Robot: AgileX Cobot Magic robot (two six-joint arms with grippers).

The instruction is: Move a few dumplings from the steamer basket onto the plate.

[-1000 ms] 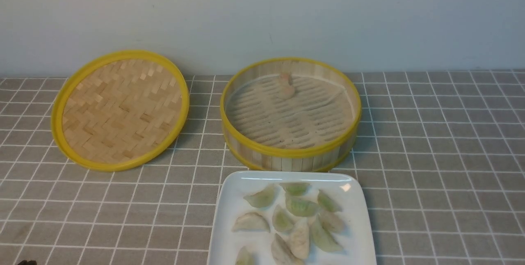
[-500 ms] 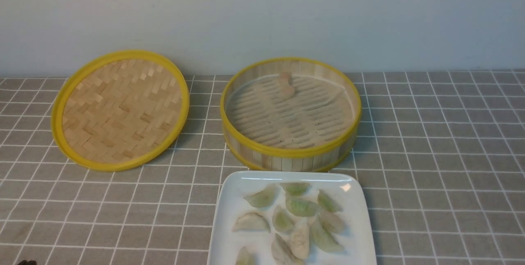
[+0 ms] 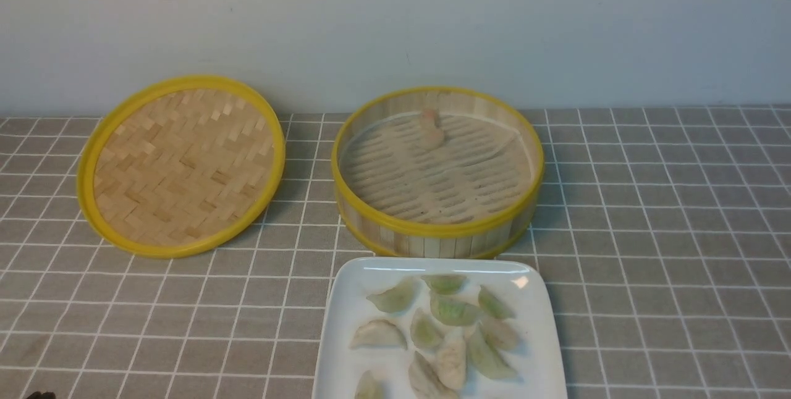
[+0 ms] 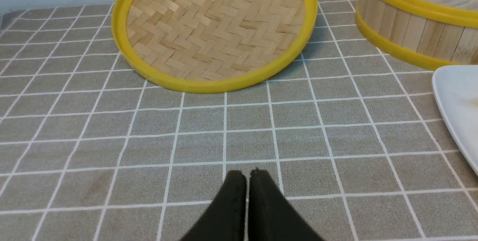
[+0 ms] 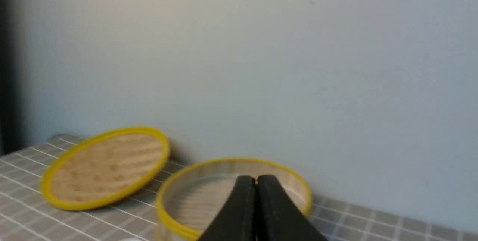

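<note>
Dumplings: about ten lie clustered on the plate, several touching.
Steamer basket: holds only a pinkish lump by the far wall.
Handling: likely soft, slippery, easily torn; grip across the plump belly.
Left gripper: jaws together, empty.
Right gripper: jaws together, empty.

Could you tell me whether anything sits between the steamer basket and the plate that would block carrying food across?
Nothing visible does. The plate lies just in front of the steamer basket, with practically no gap between them. The dumplings already sit on the plate; only a pinkish lump remains in the basket.
</note>
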